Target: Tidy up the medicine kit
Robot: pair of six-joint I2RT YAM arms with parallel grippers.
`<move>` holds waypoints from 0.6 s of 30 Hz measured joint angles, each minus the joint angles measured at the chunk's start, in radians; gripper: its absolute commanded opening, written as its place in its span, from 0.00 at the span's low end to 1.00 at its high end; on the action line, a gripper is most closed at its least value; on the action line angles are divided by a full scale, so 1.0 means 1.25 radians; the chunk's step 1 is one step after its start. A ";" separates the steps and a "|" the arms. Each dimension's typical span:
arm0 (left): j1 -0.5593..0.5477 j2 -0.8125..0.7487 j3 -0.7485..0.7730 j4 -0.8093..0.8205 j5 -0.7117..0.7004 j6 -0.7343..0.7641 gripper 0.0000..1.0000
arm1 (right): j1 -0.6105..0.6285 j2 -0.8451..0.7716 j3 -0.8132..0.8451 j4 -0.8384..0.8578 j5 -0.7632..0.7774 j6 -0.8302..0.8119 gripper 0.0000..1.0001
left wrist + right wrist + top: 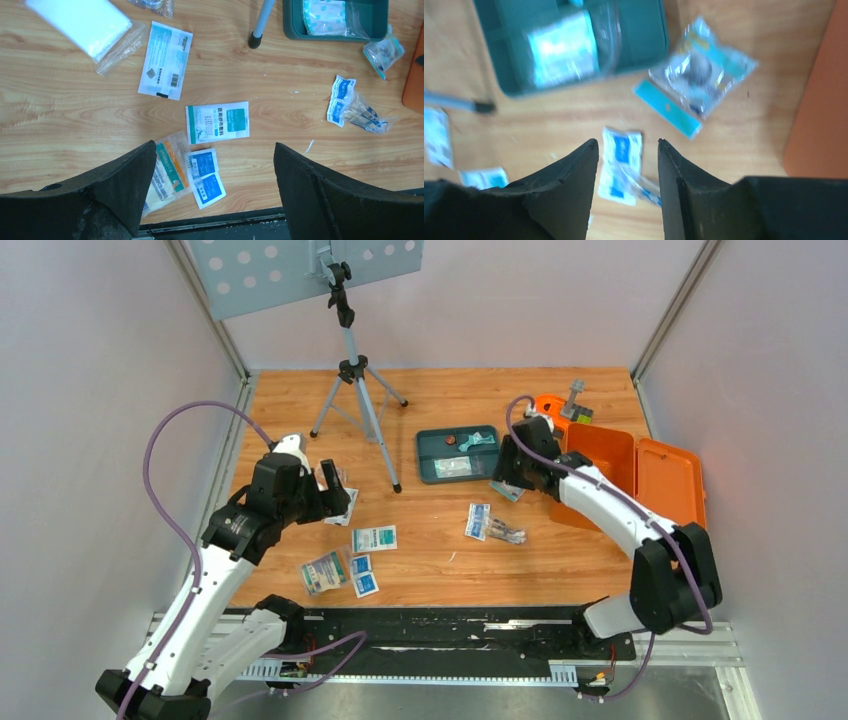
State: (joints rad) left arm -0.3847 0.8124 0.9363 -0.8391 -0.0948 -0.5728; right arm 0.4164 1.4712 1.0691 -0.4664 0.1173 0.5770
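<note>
Where the wooden counter (440,570) meets the right wall, the kit (610,455) lies open. It is a smooth orange plastic box, its lid folded flat toward that wall. Just behind it rests a small orange piece with a grey part (562,405). Left of the kit sits a dark teal divided tray (420,458) with a clear bag in its near compartment.

The right arm crosses the kit's near-left corner. The right fingers (569,185) hang over the strip of wood between kit and tray, parted and gripping nothing. Below them lies a crinkled foil pouch (701,70) with a teal strip, close to both the tray's corner and the kit's edge. Nearer the arms, blue-and-white sachets (478,521) touch a clear bag of swabs (508,533). The right wrist view is blurred.

A tripod (352,375) stands at the rear, one foot planted just left of the tray. Bare wood lies open across the counter's middle, between these things and a second scatter on the left.

There the left fingers (125,185) hover spread wide and empty above flat packets:
- a green-and-white packet (217,122)
- two blue sachets (205,175)
- a clear bag with orange print (167,170)
- a white barcoded packet (166,60)
- a white pad in clear film (85,25)

A black rail (450,625) runs along the near edge, and pale walls close in the other three sides.
</note>
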 measured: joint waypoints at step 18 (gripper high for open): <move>0.000 0.019 0.000 0.027 0.027 -0.001 0.95 | 0.084 -0.070 -0.196 -0.006 -0.123 -0.292 0.48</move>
State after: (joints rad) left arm -0.3847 0.8360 0.9363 -0.8059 -0.0605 -0.5743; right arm 0.5217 1.3834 0.8246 -0.4744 -0.0360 0.2115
